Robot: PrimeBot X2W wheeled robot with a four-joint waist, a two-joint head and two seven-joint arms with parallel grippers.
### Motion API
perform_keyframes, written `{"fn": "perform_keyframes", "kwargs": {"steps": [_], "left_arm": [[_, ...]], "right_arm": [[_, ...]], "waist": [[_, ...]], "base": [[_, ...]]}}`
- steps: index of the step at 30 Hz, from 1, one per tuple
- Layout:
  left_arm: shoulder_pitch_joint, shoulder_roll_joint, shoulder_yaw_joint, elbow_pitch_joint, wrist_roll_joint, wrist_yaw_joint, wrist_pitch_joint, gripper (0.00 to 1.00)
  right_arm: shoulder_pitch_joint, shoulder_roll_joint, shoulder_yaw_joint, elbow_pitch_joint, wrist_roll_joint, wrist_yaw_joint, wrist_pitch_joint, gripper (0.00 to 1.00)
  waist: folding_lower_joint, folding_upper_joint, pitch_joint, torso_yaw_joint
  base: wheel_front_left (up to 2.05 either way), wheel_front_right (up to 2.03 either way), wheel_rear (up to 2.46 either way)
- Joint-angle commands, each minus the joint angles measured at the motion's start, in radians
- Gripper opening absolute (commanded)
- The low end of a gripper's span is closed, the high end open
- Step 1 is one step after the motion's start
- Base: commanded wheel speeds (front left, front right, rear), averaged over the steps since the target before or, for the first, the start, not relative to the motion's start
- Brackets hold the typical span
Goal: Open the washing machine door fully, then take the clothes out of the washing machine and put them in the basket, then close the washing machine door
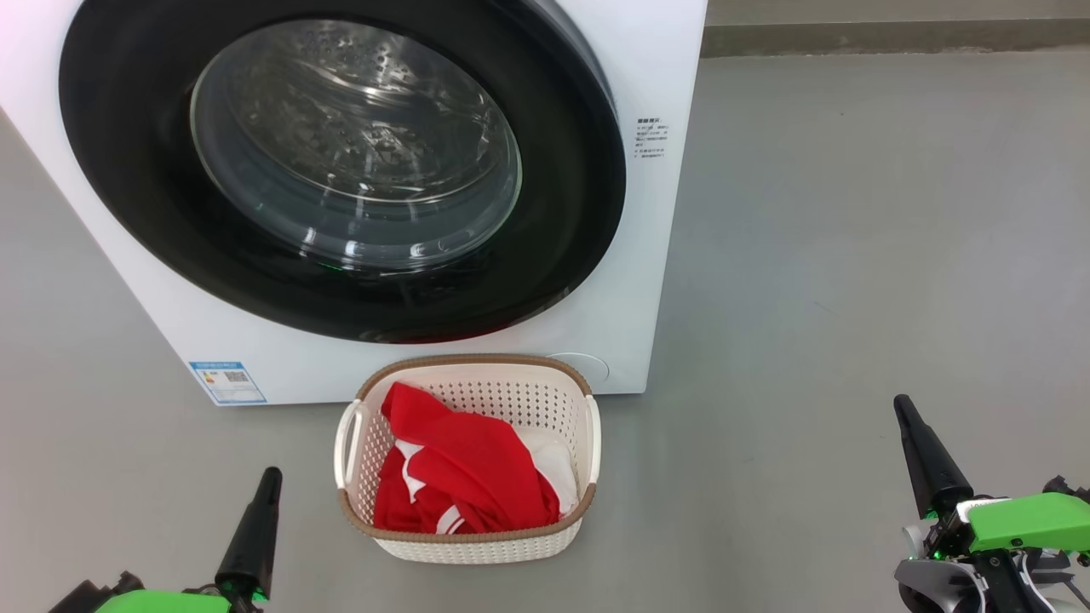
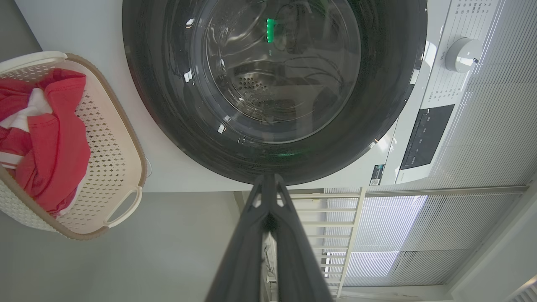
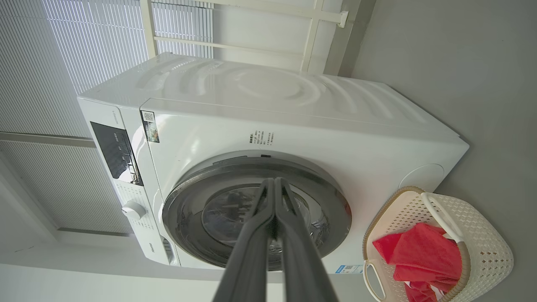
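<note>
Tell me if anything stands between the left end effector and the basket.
Nothing visible does. Only grey floor lies between the left end effector and the basket, which stands before the washing machine with the red clothes in it.

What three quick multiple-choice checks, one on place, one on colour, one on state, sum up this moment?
1. Where do the bright red soft garments lie? A in the steel drum; B in the cream perforated plastic basket; C on the floor.
2. What colour is the basket's woven-look rim? A brown; B blue; C black.
3. How stands the round black-rimmed glass door of the white washing machine? A wide open; B half open; C shut.
Key: B, red fabric lies inside the basket; A, a brown band rings its top; C, the door sits flush against the machine's front.
</note>
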Motion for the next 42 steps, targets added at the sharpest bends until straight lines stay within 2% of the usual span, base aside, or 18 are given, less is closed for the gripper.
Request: {"fn": "perform_keyframes", "kwargs": {"steps": [1, 42], "left_arm": [[-0.040, 0.011, 0.034, -0.021, -0.007, -0.007, 0.003, 0.00], [-0.040, 0.011, 0.034, -0.021, -0.007, -0.007, 0.003, 0.00]], "right_arm": [[-0.042, -0.011, 0.015, -0.024, -0.002, -0.001, 0.003, 0.00], [-0.042, -0.009, 0.012, -0.024, -0.004, -0.001, 0.006, 0.00]], "waist": [[0.0000, 0.0000, 0.000, 0.000], [0.0000, 0.0000, 0.000, 0.000]], "base": [[0.00, 0.00, 0.00], [0.00, 0.00, 0.00]]}}
